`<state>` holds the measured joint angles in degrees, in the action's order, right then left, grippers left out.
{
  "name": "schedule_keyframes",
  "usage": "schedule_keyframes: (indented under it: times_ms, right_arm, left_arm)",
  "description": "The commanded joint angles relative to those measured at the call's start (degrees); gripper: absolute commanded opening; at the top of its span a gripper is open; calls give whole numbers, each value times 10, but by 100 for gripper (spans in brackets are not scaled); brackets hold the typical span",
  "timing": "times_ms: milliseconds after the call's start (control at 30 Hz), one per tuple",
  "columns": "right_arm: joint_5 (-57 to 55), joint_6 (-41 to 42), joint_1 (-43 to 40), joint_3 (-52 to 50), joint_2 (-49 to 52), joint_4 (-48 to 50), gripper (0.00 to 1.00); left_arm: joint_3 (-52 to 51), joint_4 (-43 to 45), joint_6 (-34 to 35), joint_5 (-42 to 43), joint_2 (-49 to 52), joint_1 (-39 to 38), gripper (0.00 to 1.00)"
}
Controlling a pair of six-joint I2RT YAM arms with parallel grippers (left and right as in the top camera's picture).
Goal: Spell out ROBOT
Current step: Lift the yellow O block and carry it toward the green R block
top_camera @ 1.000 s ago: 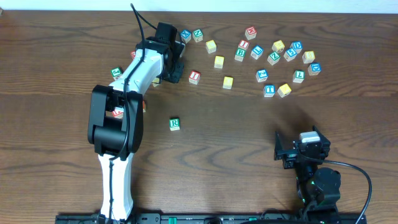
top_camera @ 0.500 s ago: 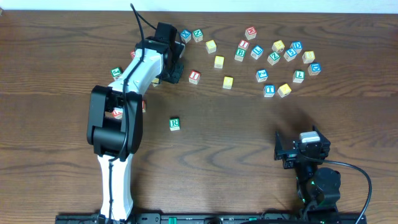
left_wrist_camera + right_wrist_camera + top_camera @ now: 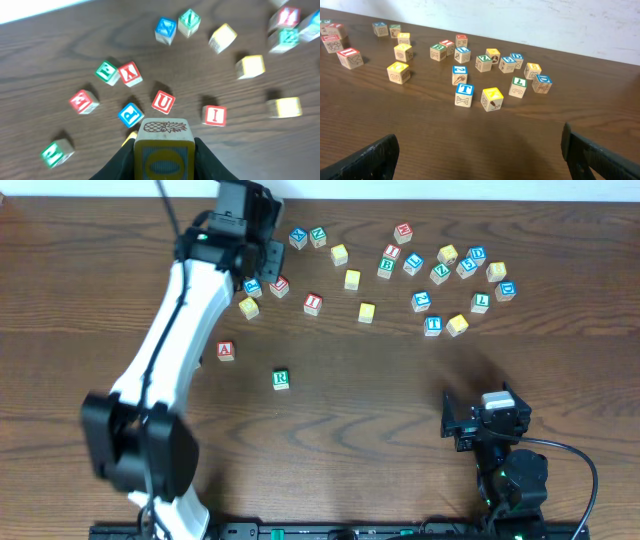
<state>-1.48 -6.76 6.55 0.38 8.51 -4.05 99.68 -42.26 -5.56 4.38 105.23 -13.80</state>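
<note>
The yellow O cube (image 3: pixel 163 150) sits clenched between the left jaws; right jaws stand wide.

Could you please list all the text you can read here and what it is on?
"R", green, on the R cube.
"A", red, on the A cube.
"T", blue, on the T cube.
"U", red, on the U cube.
"I", red, on the I cube.
"O", yellow, on the O cube in the left gripper.
Some letters on the other cubes are too small or blurred; no words or brands show.
</note>
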Motion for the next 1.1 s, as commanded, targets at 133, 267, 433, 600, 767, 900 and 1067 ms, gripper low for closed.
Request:
schedule_keyframes:
  times_ms: [133,267,433,600,767,900,1067]
  right_arm:
    - [2,-6,-2,-1,-1,-2,99]
    - [2,-6,-2,-1,-1,-2,99]
    - [2,-6,-2,-1,-1,-2,99]
    - [2,-6,-2,-1,-1,-2,99]
    - [2,-6,-2,-1,-1,-2,99]
    - [2,-6,-2,-1,-1,-2,99]
    - [2,-6,-2,-1,-1,-2,99]
  left_arm:
    - [7,-53,71,3,-111,-22,21]
    - [7,-91,88,-1,-148,-54,20]
    - [-8,-132,136,-100,-151,-106,11]
    - [-80,-121,180,-145,-151,-149,10]
    - [-187,-60,224,-145,-151,-177,11]
    - [-273,-4,262,-142,-151,-197,11]
    - [-324,30,281,-120,-151,-224,10]
